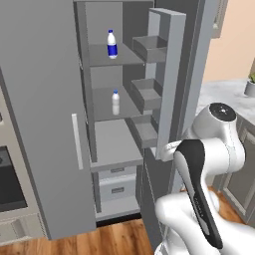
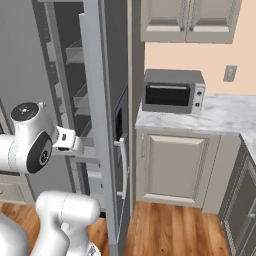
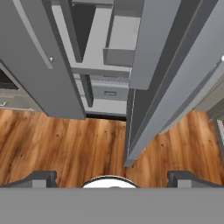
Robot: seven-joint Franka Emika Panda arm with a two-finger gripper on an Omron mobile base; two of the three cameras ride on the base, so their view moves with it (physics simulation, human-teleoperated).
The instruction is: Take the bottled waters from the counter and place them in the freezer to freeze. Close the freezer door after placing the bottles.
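Arm links rise from the foot of both base views, elbow bent high, the forearm reaching toward the open freezer door (image 1: 169, 84) — its wrist stops just left of the door's edge in the right base view, so the hand itself is visible there. In the hand view the claw (image 3: 111, 177) points down at the wooden floor (image 3: 65, 144), its two dark tips set wide apart with nothing between them. Beyond, the freezer (image 1: 114, 124) stands open: the plainer bottle (image 1: 115, 103) is upright on the middle shelf, the blue-labelled bottle (image 1: 112, 44) upright on the shelf above. Farther right, the worktop (image 2: 225, 117) carries a toaster oven (image 2: 172, 91); a plant pot (image 1: 250, 87) is cut off at the frame edge.
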